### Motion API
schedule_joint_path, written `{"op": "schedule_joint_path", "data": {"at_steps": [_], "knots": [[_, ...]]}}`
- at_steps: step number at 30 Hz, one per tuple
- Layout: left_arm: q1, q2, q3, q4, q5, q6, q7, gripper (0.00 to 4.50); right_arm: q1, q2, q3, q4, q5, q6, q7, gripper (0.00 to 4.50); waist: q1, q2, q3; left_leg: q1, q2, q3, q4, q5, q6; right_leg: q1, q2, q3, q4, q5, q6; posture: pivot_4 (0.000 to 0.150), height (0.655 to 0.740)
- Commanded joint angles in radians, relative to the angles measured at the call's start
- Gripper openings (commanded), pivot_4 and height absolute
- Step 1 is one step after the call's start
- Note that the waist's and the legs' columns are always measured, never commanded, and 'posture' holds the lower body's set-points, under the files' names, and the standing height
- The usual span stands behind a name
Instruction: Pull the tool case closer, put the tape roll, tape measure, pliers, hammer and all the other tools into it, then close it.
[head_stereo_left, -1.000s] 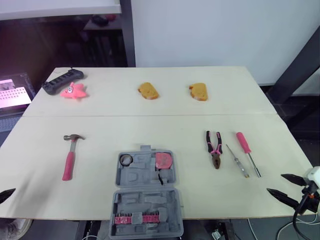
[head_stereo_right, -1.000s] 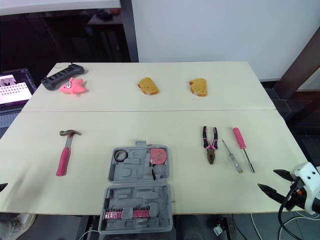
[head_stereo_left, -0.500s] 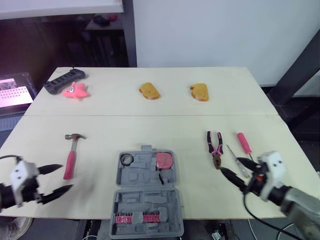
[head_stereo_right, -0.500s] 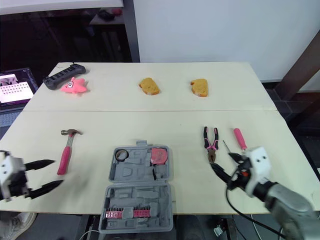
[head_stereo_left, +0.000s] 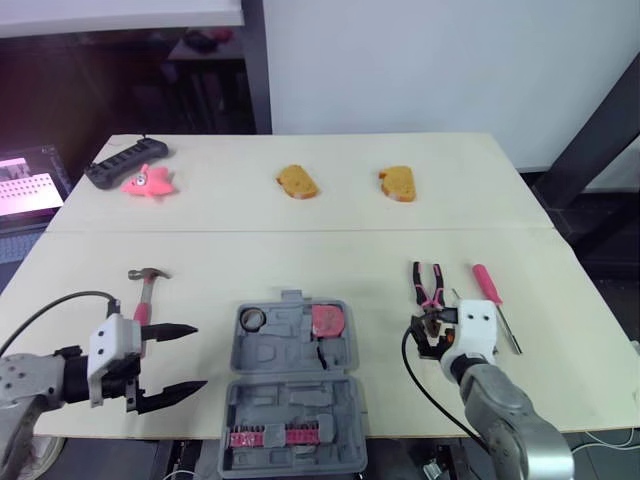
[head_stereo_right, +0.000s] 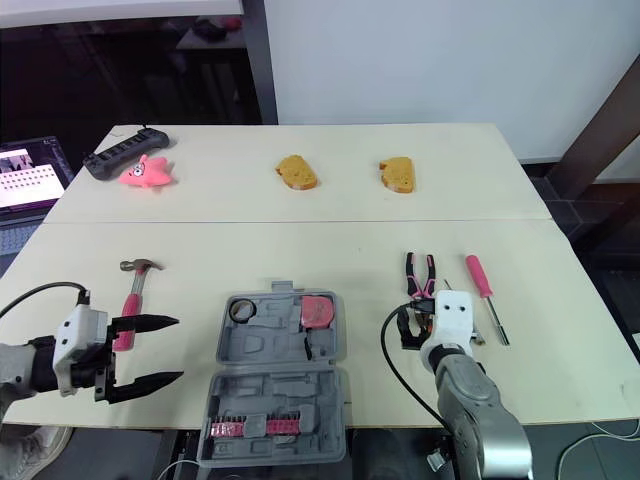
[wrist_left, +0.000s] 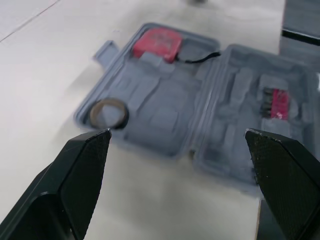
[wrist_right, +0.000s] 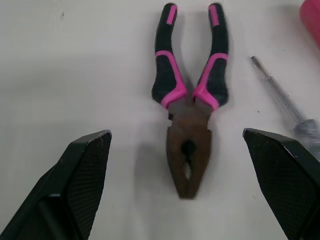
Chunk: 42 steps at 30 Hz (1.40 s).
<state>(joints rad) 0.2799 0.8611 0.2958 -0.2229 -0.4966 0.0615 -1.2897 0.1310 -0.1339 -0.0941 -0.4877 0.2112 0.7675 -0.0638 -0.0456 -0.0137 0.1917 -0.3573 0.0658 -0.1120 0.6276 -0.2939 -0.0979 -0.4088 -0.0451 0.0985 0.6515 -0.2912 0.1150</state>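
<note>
The grey tool case (head_stereo_left: 293, 380) lies open at the table's front edge, lid half nearest me with pink bits (head_stereo_left: 268, 437). Its tray holds the tape roll (head_stereo_left: 252, 319) and the red tape measure (head_stereo_left: 326, 320). My left gripper (head_stereo_left: 198, 356) is open just left of the case, pointing at it (wrist_left: 160, 107). The pink-handled hammer (head_stereo_left: 143, 295) lies behind that gripper. My right gripper (head_stereo_left: 432, 335) is open right above the nose of the pink-and-black pliers (wrist_right: 189, 115). A pink screwdriver (head_stereo_left: 487, 285) and a thin screwdriver (wrist_right: 280, 100) lie right of the pliers.
At the table's back lie a pink starfish toy (head_stereo_left: 148, 181), a black power strip (head_stereo_left: 122, 163) and two pieces of bread (head_stereo_left: 297, 181) (head_stereo_left: 397, 184). A lit screen (head_stereo_left: 25, 185) stands off the table's left side.
Both arms have come in over the table. The left gripper moved right to beside the case. The right gripper moved left from the table's right corner to the pliers.
</note>
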Motion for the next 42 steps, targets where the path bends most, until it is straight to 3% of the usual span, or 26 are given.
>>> {"op": "schedule_joint_path", "data": {"at_steps": [1,6,7,10,14,15,21,27,31,35,39,42], "knots": [[0.008,0.011,-0.009,-0.031,0.000,0.000,-0.016,4.50,-0.034,0.008,-0.020,0.065,-0.035,-0.025,-0.023,4.47,0.000,0.000,0.000,0.000,0.000,0.000,-0.001,0.000,0.000,0.000,0.000,0.000,0.000,0.000,0.000,0.150,0.7400],[-0.008,0.012,-0.011,-0.057,-0.023,0.021,-0.014,4.50,-0.073,0.018,-0.052,0.134,-0.035,-0.015,-0.027,4.47,0.000,0.000,0.000,0.000,0.000,0.000,0.000,0.000,0.000,0.000,0.000,0.000,0.000,0.000,0.000,0.150,0.7400],[-0.009,0.011,-0.010,-0.062,-0.028,0.029,-0.014,4.50,-0.077,0.023,-0.055,0.141,-0.027,-0.016,-0.020,4.22,-0.001,0.000,0.000,0.000,0.000,0.000,0.000,0.000,0.000,0.000,0.000,0.000,0.000,0.000,0.000,0.150,0.7400],[-0.006,0.011,-0.009,-0.072,-0.038,0.050,-0.019,4.50,-0.086,0.029,-0.055,0.150,-0.023,-0.022,-0.006,3.15,-0.001,0.000,0.000,0.000,0.000,0.000,0.000,0.000,0.000,0.001,0.000,0.000,0.000,0.000,0.000,0.150,0.7400],[-0.007,0.011,-0.010,-0.078,-0.044,0.074,-0.020,4.50,-0.096,0.036,-0.044,0.155,-0.027,-0.021,0.006,1.16,-0.002,0.000,0.000,0.000,0.000,0.000,0.000,0.000,0.000,0.000,0.000,0.000,0.000,0.000,0.000,0.150,0.7400],[-0.008,0.010,-0.009,-0.078,-0.044,0.078,-0.020,4.50,-0.096,0.038,-0.045,0.155,-0.029,-0.022,0.006,0.97,-0.003,0.000,0.000,0.000,0.000,0.000,0.000,0.000,0.000,0.000,0.000,0.000,0.000,0.000,0.000,0.150,0.7400],[-0.037,-0.036,0.000,-0.070,-0.079,0.070,-0.004,4.50,-0.088,-0.008,-0.012,0.102,-0.050,-0.053,0.059,0.98,-0.004,0.000,0.000,0.000,0.000,0.000,0.000,0.000,0.000,0.000,0.000,0.000,0.000,0.000,0.000,0.150,0.7400],[-0.069,-0.077,0.008,-0.053,-0.122,0.046,-0.034,4.50,-0.125,-0.165,0.051,-0.109,-0.025,-0.022,0.212,0.98,-0.007,0.003,0.002,0.000,0.000,0.000,0.000,0.000,0.000,-0.001,0.000,0.000,0.000,0.000,0.000,0.150,0.7400],[-0.074,-0.027,0.017,-0.022,-0.164,0.096,-0.108,4.50,-0.311,-0.367,0.114,-0.304,0.206,0.213,0.481,0.98,-0.021,0.005,0.004,-0.001,0.000,0.000,0.001,0.000,0.000,-0.001,0.000,0.000,0.000,0.000,0.000,0.150,0.7400],[-0.100,-0.009,0.009,0.062,-0.152,0.078,-0.167,4.50,-0.536,-0.538,0.214,-0.353,0.417,0.434,0.683,0.98,-0.023,0.005,0.004,0.000,0.000,-0.003,-0.002,0.000,0.001,0.000,0.001,-0.001,0.000,0.000,0.001,0.150,0.7400],[-0.123,-0.002,-0.006,0.146,-0.111,0.022,-0.223,4.50,-0.771,-0.620,0.427,-0.292,0.444,0.516,0.805,0.98,-0.021,0.005,0.005,-0.004,-0.001,-0.003,0.000,-0.001,0.002,-0.002,0.000,-0.002,-0.002,-0.001,0.001,0.150,0.7400],[-0.112,0.004,0.003,0.163,-0.105,0.002,-0.254,4.50,-0.910,-0.586,0.593,-0.207,0.417,0.565,0.823,0.98,-0.024,0.005,0.005,-0.012,-0.001,-0.003,0.003,-0.001,0.002,-0.009,-0.001,-0.002,-0.001,0.000,0.001,0.150,0.7400]]}}
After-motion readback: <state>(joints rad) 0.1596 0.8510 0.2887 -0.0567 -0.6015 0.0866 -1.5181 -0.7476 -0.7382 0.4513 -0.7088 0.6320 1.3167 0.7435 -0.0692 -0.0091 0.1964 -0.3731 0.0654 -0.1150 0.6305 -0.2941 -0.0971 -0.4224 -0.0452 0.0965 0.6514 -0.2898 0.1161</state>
